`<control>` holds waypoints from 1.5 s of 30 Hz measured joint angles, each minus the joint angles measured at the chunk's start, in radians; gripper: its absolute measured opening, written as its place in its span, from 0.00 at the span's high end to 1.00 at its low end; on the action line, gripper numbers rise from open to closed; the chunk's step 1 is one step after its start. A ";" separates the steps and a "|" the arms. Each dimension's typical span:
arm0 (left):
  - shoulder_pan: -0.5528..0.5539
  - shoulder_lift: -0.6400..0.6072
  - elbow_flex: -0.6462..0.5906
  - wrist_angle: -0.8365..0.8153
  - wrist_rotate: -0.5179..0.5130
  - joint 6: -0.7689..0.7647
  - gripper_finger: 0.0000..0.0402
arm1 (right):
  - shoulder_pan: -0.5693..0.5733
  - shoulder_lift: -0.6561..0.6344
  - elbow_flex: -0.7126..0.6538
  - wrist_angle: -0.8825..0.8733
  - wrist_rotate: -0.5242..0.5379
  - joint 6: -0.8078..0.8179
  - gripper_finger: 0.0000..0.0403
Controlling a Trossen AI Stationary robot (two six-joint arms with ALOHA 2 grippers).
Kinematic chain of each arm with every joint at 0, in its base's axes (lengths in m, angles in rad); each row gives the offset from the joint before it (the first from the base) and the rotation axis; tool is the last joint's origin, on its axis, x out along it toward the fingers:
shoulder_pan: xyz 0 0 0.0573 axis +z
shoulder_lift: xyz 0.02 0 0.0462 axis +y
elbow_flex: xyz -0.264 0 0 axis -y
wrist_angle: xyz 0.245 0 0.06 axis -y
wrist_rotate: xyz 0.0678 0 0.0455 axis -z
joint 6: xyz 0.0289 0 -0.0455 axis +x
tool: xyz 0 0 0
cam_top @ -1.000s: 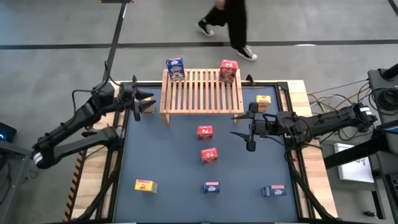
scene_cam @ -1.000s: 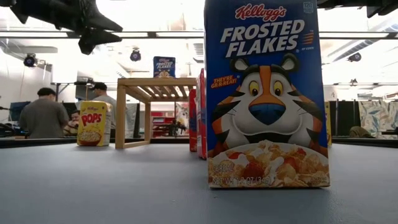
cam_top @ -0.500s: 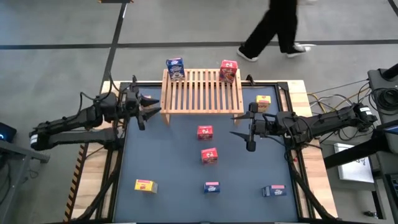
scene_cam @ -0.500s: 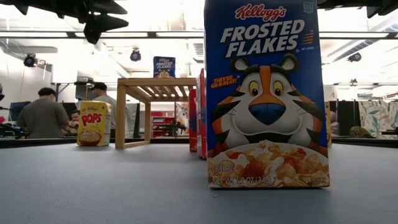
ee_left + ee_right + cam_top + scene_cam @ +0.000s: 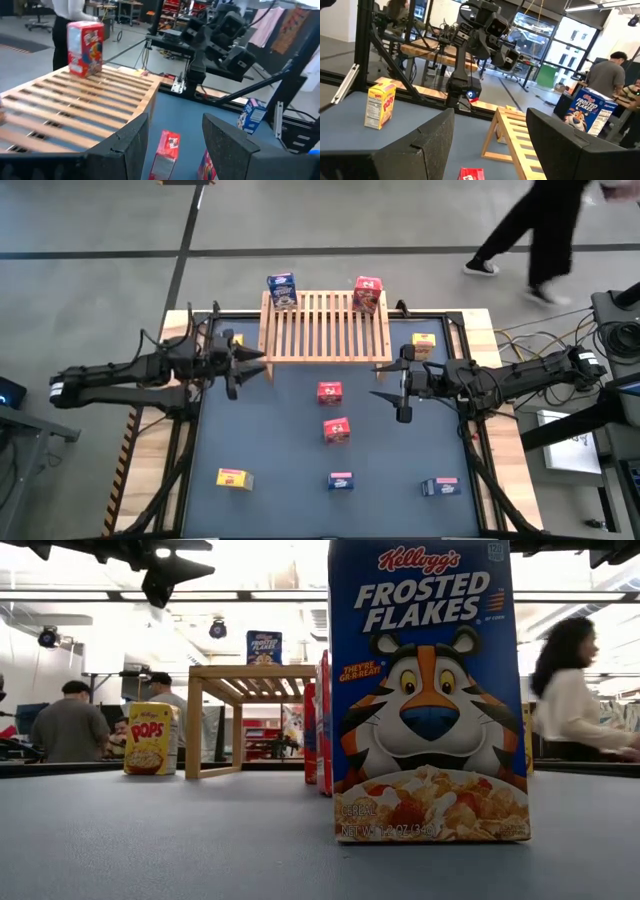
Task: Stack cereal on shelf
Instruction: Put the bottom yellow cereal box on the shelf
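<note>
My left hand [image 5: 243, 362] is hanging over the tabletop [image 5: 270, 450] right at the left end of the shelf [image 5: 325, 330], fingers spread with nothing between them. You can see the gap clearly in my left wrist view, looking across the slats.

My right hand [image 5: 388, 385] is parked over the tabletop just off the shelf's front right corner, also open and empty.

Where the cereal sits right now:
- blue box [image 5: 282, 289] standing at the far left corner of the shelf
- red box [image 5: 367, 294] standing at the far right corner
- a yellow box [image 5: 424, 344] on the tabletop just right of the shelf
- another yellow one [image 5: 236, 340] peeking out beside my left arm, left of the shelf
- two red boxes [image 5: 329, 392] in the middle of the tabletop, in front of the shelf, one behind the other [image 5: 336, 430]
- along the near edge: yellow [image 5: 234, 477] at left, blue [image 5: 340, 480] in the middle, blue [image 5: 439, 486] at right

Someone's walking past on the floor beyond the tabletop [image 5: 540, 240], and a couple of people are sitting way off in the room behind [image 5: 70, 725].
</note>
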 joint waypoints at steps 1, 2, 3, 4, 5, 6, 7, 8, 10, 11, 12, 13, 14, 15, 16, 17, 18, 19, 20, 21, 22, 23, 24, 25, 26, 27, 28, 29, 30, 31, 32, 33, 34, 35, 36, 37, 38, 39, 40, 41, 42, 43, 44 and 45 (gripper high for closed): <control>-0.006 0.008 0.001 0.015 0.000 0.007 0.58 | 0.000 0.000 0.000 0.000 0.000 0.004 0.41; -0.012 0.014 0.003 0.023 0.000 0.017 0.58 | 0.000 0.000 0.000 0.000 0.000 0.009 0.41; -0.017 0.020 0.009 0.026 0.000 0.029 0.58 | 0.000 0.000 0.000 0.000 0.000 0.015 0.41; -0.022 0.025 0.016 0.029 -0.002 0.041 0.58 | 0.000 0.000 0.000 0.000 0.000 0.020 0.41; -0.028 0.030 0.024 0.031 -0.011 0.050 0.58 | 0.000 0.000 0.000 0.000 0.000 0.024 0.41; -0.034 0.033 0.034 0.031 -0.026 0.057 0.58 | 0.000 0.000 0.000 -0.001 0.000 0.027 0.41; -0.042 0.035 0.045 0.031 -0.040 0.061 0.58 | 0.000 0.000 0.000 -0.004 0.000 0.029 0.41; -0.049 0.036 0.055 0.032 -0.050 0.069 0.58 | 0.000 0.000 0.002 -0.010 0.001 0.029 0.41; -0.064 0.039 0.074 0.033 -0.061 0.089 0.58 | 0.000 0.000 0.016 -0.039 0.001 0.032 0.41; -0.072 0.041 0.082 0.033 -0.068 0.097 0.58 | 0.000 0.000 0.029 -0.058 0.001 0.040 0.41; -0.081 0.043 0.088 0.034 -0.076 0.102 0.58 | 0.000 0.000 0.043 -0.086 0.001 0.051 0.41; -0.092 0.046 0.095 0.034 -0.090 0.107 0.58 | 0.000 0.000 0.060 -0.123 0.001 0.057 0.41; -0.104 0.049 0.098 0.035 -0.102 0.112 0.58 | 0.000 0.000 0.079 -0.165 0.001 0.062 0.41; -0.115 0.053 0.099 0.036 -0.112 0.116 0.58 | 0.000 0.000 0.098 -0.211 0.001 0.071 0.41; -0.126 0.057 0.099 0.037 -0.120 0.119 0.58 | 0.000 0.000 0.120 -0.262 0.001 0.075 0.41; -0.136 0.061 0.099 0.036 -0.128 0.122 0.58 | 0.001 0.000 0.144 -0.311 0.001 0.081 0.41; -0.146 0.066 0.096 0.037 -0.129 0.122 0.58 | 0.001 0.000 0.166 -0.355 0.001 0.087 0.41; -0.154 0.070 0.091 0.037 -0.130 0.122 0.58 | 0.001 0.000 0.190 -0.400 0.001 0.096 0.41; -0.161 0.075 0.087 0.039 -0.130 0.122 0.58 | 0.001 0.000 0.211 -0.445 0.002 0.101 0.41; -0.167 0.082 0.084 0.040 -0.130 0.122 0.58 | 0.002 0.000 0.228 -0.482 0.002 0.105 0.41; -0.172 0.089 0.083 0.039 -0.130 0.122 0.58 | 0.004 0.000 0.245 -0.517 0.002 0.105 0.41; -0.174 0.097 0.082 0.038 -0.131 0.122 0.58 | 0.008 0.000 0.256 -0.543 0.003 0.106 0.41; -0.176 0.104 0.082 0.040 -0.131 0.122 0.58 | 0.014 0.000 0.264 -0.562 0.003 0.105 0.41; -0.176 0.110 0.082 0.040 -0.131 0.122 0.58 | 0.022 0.000 0.270 -0.572 0.004 0.106 0.41; -0.176 0.114 0.082 0.042 -0.131 0.122 0.58 | 0.031 0.000 0.275 -0.584 0.003 0.110 0.41; -0.176 0.119 0.082 0.043 -0.131 0.119 0.58 | 0.042 -0.002 0.279 -0.598 0.003 0.114 0.41; -0.176 0.122 0.083 0.041 -0.131 0.117 0.58 | 0.054 -0.004 0.283 -0.613 0.004 0.117 0.41; -0.176 0.126 0.086 0.034 -0.131 0.114 0.58 | 0.066 -0.009 0.288 -0.632 0.012 0.120 0.41; -0.176 0.129 0.091 0.030 -0.130 0.113 0.58 | 0.080 -0.014 0.291 -0.648 0.041 0.120 0.41; -0.177 0.130 0.095 0.025 -0.130 0.113 0.58 | 0.095 -0.019 0.294 -0.664 0.088 0.119 0.41; -0.177 0.130 0.100 0.016 -0.130 0.113 0.58 | 0.109 -0.026 0.296 -0.683 0.154 0.114 0.41; -0.177 0.129 0.104 0.010 -0.130 0.114 0.58 | 0.123 -0.034 0.298 -0.713 0.232 0.117 0.41; -0.177 0.129 0.109 0.005 -0.130 0.117 0.58 | 0.134 -0.040 0.302 -0.752 0.311 0.131 0.41; -0.178 0.128 0.112 0.005 -0.130 0.118 0.58 | 0.143 -0.044 0.309 -0.795 0.375 0.150 0.41; -0.178 0.127 0.113 0.005 -0.130 0.118 0.58 | 0.148 -0.049 0.319 -0.841 0.418 0.175 0.41; -0.178 0.126 0.113 0.005 -0.130 0.118 0.58 | 0.150 -0.055 0.328 -0.892 0.440 0.210 0.41; -0.178 0.126 0.113 0.005 -0.130 0.121 0.58 | 0.150 -0.058 0.339 -0.945 0.446 0.243 0.41; -0.178 0.126 0.112 0.005 -0.130 0.127 0.58 | 0.150 -0.061 0.353 -0.993 0.446 0.274 0.41; -0.178 0.127 0.112 0.005 -0.130 0.133 0.58 | 0.149 -0.063 0.367 -1.033 0.446 0.302 0.41; -0.178 0.129 0.111 0.003 -0.130 0.136 0.58 | 0.149 -0.063 0.380 -1.068 0.446 0.325 0.41; -0.178 0.133 0.111 0.004 -0.130 0.137 0.58 | 0.149 -0.064 0.391 -1.095 0.447 0.341 0.41; -0.178 0.137 0.111 0.003 -0.129 0.137 0.58 | 0.149 -0.063 0.401 -1.111 0.447 0.350 0.41; -0.178 0.143 0.111 0.001 -0.129 0.137 0.58 | 0.149 -0.063 0.409 -1.113 0.446 0.355 0.41; -0.178 0.148 0.111 -0.001 -0.129 0.137 0.58 | 0.149 -0.063 0.416 -1.110 0.445 0.356 0.41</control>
